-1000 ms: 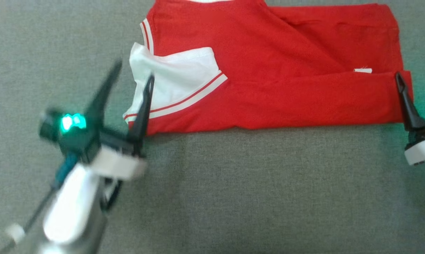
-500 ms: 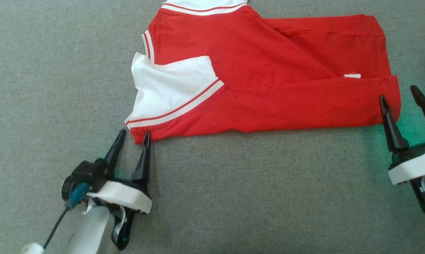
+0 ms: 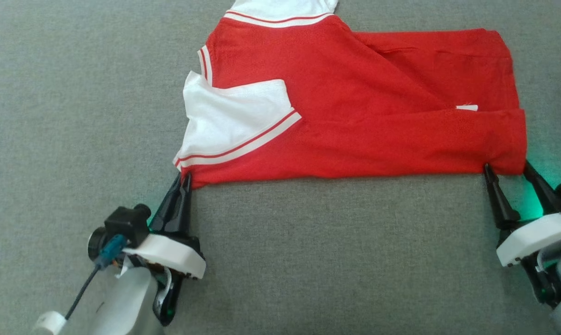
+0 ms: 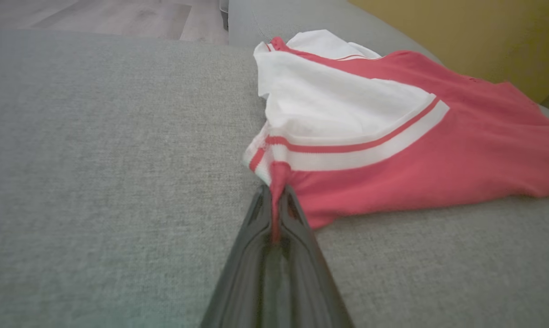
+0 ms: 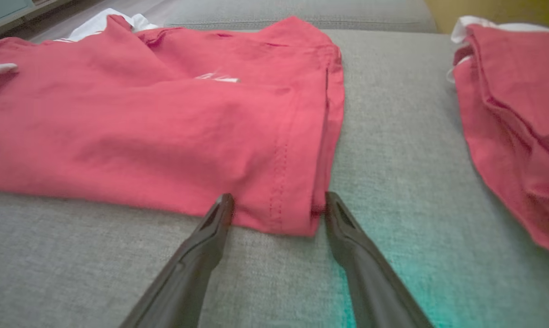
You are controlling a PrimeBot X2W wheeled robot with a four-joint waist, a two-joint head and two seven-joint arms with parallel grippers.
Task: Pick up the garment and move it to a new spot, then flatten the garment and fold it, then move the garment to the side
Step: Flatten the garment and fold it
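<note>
Evidently the fold is the step in hand: the garment (image 3: 355, 116) lies flat in the middle of the grey cushion (image 3: 308, 260), its long axis running left to right, the white sleeve (image 3: 229, 116) tucked in over the red body and the near long edge looking doubled over. The left gripper (image 3: 183, 179) is clamped on the garment's near left corner, just below the striped sleeve hem; in the left wrist view a pinch of red cloth is drawn up between its closed fingers (image 4: 297, 218). The right gripper (image 3: 507, 165) sits at the near right corner with its fingers apart, one on each side of the stitched hem, tips at the cloth edge but nothing gripped; the right wrist view shows the corner lying loose between them. Another red garment (image 5: 506, 91) rests near on the right, apart from this one. To my eye the next move calls for the right gripper to nudge forward and close on that corner, taking all the layers, and then for both arms to lift together and carry the near edge across evenly, keeping clear of the other garment.
</note>
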